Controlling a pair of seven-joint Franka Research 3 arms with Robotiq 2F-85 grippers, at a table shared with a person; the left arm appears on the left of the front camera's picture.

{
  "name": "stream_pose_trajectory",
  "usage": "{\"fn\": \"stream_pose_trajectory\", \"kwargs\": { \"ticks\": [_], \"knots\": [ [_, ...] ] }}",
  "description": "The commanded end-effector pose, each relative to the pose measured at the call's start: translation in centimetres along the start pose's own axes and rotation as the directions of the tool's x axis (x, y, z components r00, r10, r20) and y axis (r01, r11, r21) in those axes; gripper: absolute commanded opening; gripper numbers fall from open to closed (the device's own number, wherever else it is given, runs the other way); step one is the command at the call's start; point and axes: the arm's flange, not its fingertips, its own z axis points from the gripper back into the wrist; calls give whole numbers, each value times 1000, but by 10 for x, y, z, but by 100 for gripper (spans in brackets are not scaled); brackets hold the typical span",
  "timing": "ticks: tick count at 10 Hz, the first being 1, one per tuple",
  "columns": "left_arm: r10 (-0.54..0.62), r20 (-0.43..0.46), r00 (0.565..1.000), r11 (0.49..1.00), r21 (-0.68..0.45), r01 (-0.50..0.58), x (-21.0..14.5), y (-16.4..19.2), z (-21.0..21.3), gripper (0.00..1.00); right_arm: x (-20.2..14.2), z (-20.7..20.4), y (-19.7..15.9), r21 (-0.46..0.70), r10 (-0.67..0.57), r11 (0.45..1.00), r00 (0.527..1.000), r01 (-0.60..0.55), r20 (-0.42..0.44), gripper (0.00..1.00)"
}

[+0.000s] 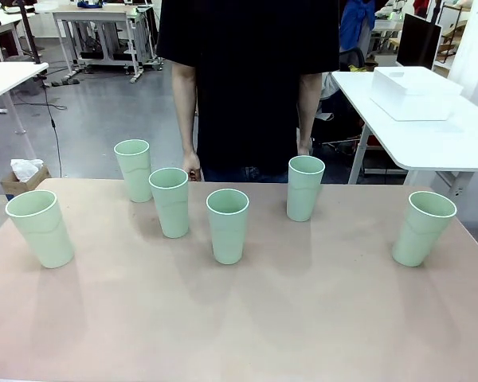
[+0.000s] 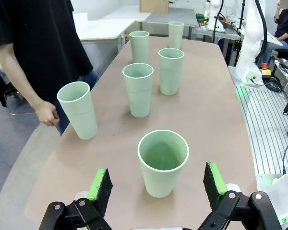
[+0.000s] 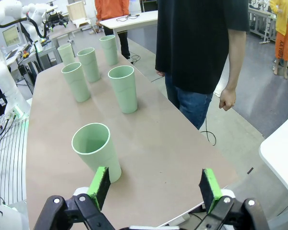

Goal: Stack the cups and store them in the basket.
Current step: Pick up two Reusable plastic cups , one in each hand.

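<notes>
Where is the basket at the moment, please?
In the front view the basket sits on the white side table at upper right, off the brown table, beyond its rightmost cup.

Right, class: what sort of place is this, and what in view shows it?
Probably a robotics lab or workshop: a white jointed robot arm, long white work tables and a bare grey floor.

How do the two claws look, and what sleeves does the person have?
The left claw and the right claw each have two black fingers with bright green pads. The person wears a black shirt with short sleeves.
</notes>
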Motion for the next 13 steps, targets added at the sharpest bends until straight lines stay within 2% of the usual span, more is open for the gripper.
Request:
{"fn": "stream_pose_trajectory", "kwargs": {
  "ticks": [1, 6, 9, 11, 13],
  "knots": [
    [-7, 0, 1000, 1000, 2, 7, 3, -1, 1, 100, 2, 1, 0, -2, 4, 1000, 1000, -4, 1, 100],
    [0, 0, 1000, 1000, 0, 0, 0, 0, 0, 100, 0, 0, 0, 0, 0, 1000, 1000, 0, 0, 100],
    [-48, 14, 999, 977, -208, 50, -19, 27, 1, 100, 27, -44, -1, 268, 124, 955, 992, -126, 24, 100],
    [-95, 18, 995, 942, -322, 96, -38, 24, -11, 100, 20, -68, 1, 379, 147, 912, 988, -153, 46, 100],
    [-124, 52, 991, 930, -342, 134, -63, 21, -17, 100, -2, -85, 13, 500, 181, 843, 980, -196, 79, 100]
  ]
}}
